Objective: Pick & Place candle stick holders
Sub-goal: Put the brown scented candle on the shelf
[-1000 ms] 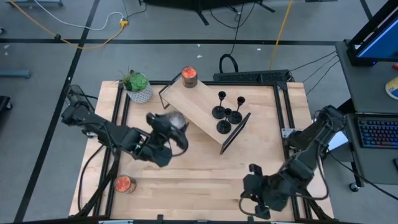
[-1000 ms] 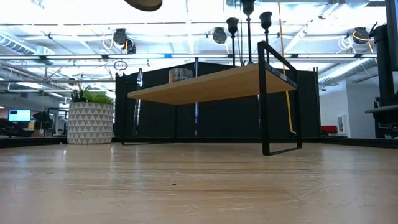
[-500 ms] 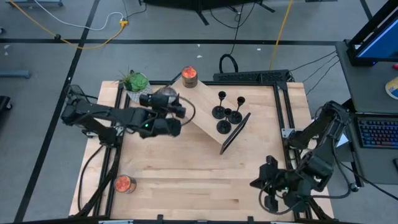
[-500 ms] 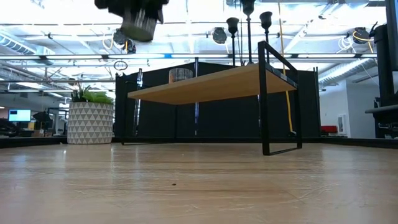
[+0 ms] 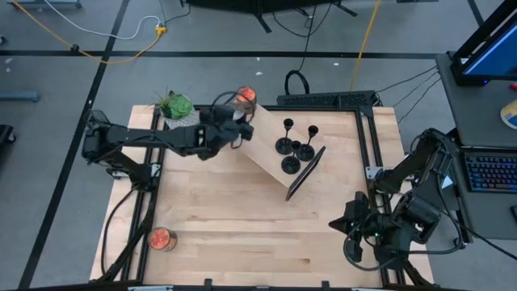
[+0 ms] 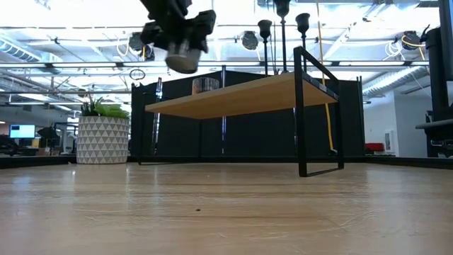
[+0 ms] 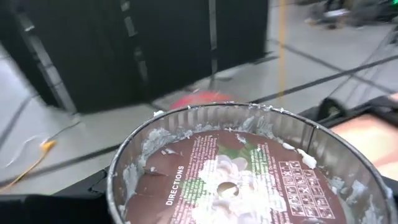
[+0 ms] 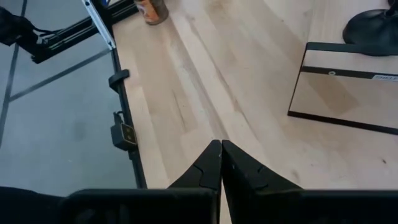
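Left hand (image 5: 233,128) raised over the wooden shelf's (image 5: 262,144) far-left end, clamped on a metal candle tin (image 7: 249,168). Candle stick holders (image 5: 294,145) clustered upright at the shelf's near-right end. Right hand (image 8: 221,163) at the surface's (image 5: 242,218) near-right corner, fingers pressed together, holding nothing.

The 2 dark, jointed robot arms were matte black, with thin black cables looping beside them. The right gripper (image 8: 221,163) had 2 black wedge-shaped fingers (image 8: 202,171) with angular, faceted surfaces.
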Tool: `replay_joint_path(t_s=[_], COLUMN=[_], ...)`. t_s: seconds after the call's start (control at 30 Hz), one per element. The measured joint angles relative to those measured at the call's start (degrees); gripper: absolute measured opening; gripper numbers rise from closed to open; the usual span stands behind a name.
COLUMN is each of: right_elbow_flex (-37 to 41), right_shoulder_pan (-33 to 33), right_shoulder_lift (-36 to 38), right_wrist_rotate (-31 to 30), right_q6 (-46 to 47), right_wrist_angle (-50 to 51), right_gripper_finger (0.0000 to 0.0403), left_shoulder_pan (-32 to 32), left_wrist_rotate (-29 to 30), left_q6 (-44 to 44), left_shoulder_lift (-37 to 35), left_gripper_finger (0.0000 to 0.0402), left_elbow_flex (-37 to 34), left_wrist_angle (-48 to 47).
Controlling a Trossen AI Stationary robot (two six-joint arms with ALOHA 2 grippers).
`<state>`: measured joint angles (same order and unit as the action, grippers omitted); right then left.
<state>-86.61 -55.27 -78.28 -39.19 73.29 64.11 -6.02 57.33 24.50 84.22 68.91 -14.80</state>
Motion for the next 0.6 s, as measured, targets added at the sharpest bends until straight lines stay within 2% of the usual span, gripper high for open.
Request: replay_joint_path(t_s=[0.07,0.13,0.37,0.6], right_elbow_flex=[0.00,0.00,0.02,0.04], right_shoulder_pan=[0.00,0.00,0.02,0.02], right_shoulder_lift=[-0.02,-0.02,-0.02,-0.04], right_wrist_rotate=[0.01,0.00,-0.01,-0.01], right_q6=[0.00,0.13,1.22,5.75], right_wrist_angle=[0.03,0.03,0.46,3.37], right_gripper_finger=[0.0002,0.0002,0.0002,0.0002], left_shoulder_pan=[-1.58,-3.16,-6.86,-8.43], left_wrist_rotate=[-2.66,-4.78,-9.92,-10.84], left_q6=[-4.40,-5.04,-6.10,-7.60], left_shoulder_lift=[-0.02,-0.08,-0.08,-0.96], left_gripper_finger=[0.0341,0.0341,0.0341,0.0340], left_elbow_flex=[-1.48,-3.05,-7.51,-16.97], left_wrist_angle=[7.23,11.69,16.82,29.63])
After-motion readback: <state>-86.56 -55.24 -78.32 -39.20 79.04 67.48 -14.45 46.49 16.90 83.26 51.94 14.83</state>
